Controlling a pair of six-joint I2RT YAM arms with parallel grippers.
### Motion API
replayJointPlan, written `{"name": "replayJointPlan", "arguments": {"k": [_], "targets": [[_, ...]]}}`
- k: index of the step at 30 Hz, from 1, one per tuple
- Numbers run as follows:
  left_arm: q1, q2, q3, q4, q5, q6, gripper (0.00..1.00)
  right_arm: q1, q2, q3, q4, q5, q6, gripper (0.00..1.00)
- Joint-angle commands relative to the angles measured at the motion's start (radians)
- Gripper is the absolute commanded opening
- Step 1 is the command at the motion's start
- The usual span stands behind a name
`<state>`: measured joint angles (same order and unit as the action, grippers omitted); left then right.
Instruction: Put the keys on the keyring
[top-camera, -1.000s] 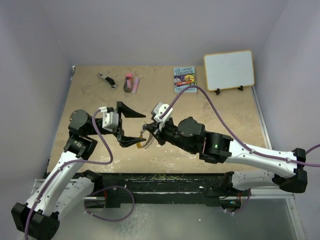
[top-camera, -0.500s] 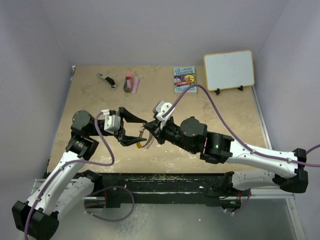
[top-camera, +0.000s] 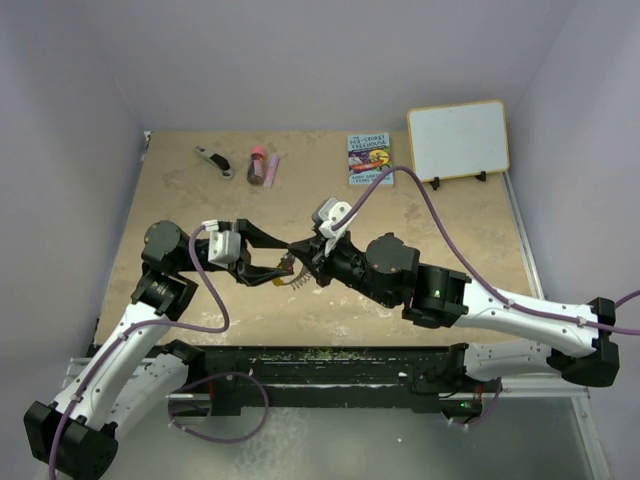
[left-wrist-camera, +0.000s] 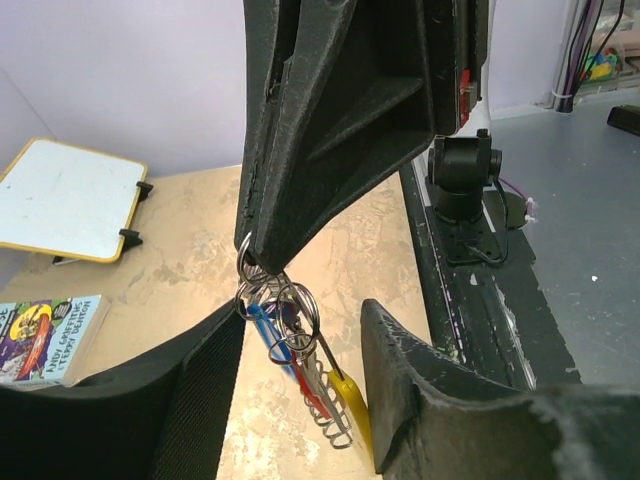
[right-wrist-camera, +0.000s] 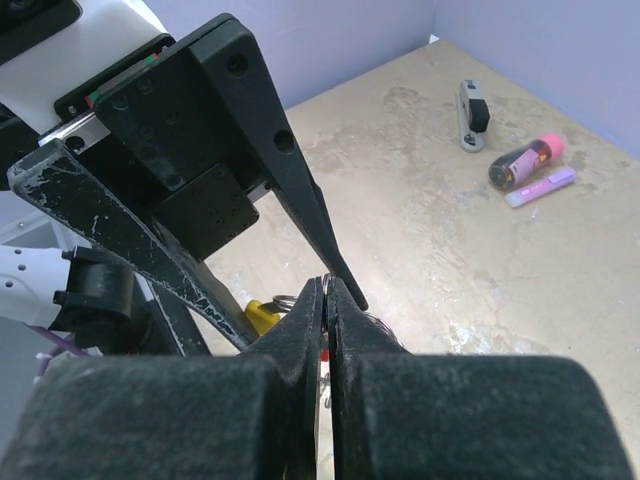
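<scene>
Left wrist view showed the right pincer (left-wrist-camera: 262, 255) reaching down from 12 o'clock, its jaws pressed together on the silvery top of the keyring (left-wrist-camera: 350, 405). The rest of the hoop, with its coiled metal and yellow part, dangled below toward 5 o'clock. The blue key (left-wrist-camera: 265, 325) and the red key (left-wrist-camera: 312, 395) hung in the same bunch just under the pinch. Whether they were threaded on the hoop itself could not be told.

The left pincer (left-wrist-camera: 303, 320) stood about half open, one finger at 8 o'clock and one at 4 o'clock of the bunch, gripping nothing.

In the top view both pincers met above the middle of the table (top-camera: 450, 240). From there a book (top-camera: 369, 160) lay at 1 o'clock, a whiteboard (top-camera: 458, 138) at 2 o'clock, and a dark red tube (top-camera: 259, 165) and a clip tool (top-camera: 212, 160) near 11 o'clock.
</scene>
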<state>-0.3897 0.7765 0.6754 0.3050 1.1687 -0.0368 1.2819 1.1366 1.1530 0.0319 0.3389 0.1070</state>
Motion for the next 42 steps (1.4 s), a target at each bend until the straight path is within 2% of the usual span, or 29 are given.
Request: {"name": "replayJointPlan", "arguments": {"k": [1, 8, 16, 20, 38, 42], "targets": [[-0.009, 0.001, 0.013, 0.069, -0.001, -0.002, 0.51, -0.001, -0.031, 0.001, 0.103, 0.037, 0.019, 0.00], [-0.010, -0.002, 0.019, 0.087, -0.010, -0.015, 0.40, -0.001, -0.031, -0.010, 0.122, 0.043, 0.026, 0.00], [-0.010, 0.000, 0.019, 0.117, -0.023, -0.037, 0.19, -0.001, -0.039, -0.025, 0.135, 0.054, 0.034, 0.00], [-0.009, 0.001, 0.021, 0.123, -0.030, -0.043, 0.04, -0.001, -0.047, -0.035, 0.147, 0.062, 0.037, 0.00], [-0.012, -0.008, 0.038, 0.127, -0.058, -0.048, 0.03, 0.000, -0.012, -0.040, 0.190, 0.139, 0.081, 0.00], [-0.012, -0.012, 0.045, 0.123, -0.060, -0.047, 0.03, -0.001, -0.011, -0.039, 0.192, 0.151, 0.089, 0.05]]}}
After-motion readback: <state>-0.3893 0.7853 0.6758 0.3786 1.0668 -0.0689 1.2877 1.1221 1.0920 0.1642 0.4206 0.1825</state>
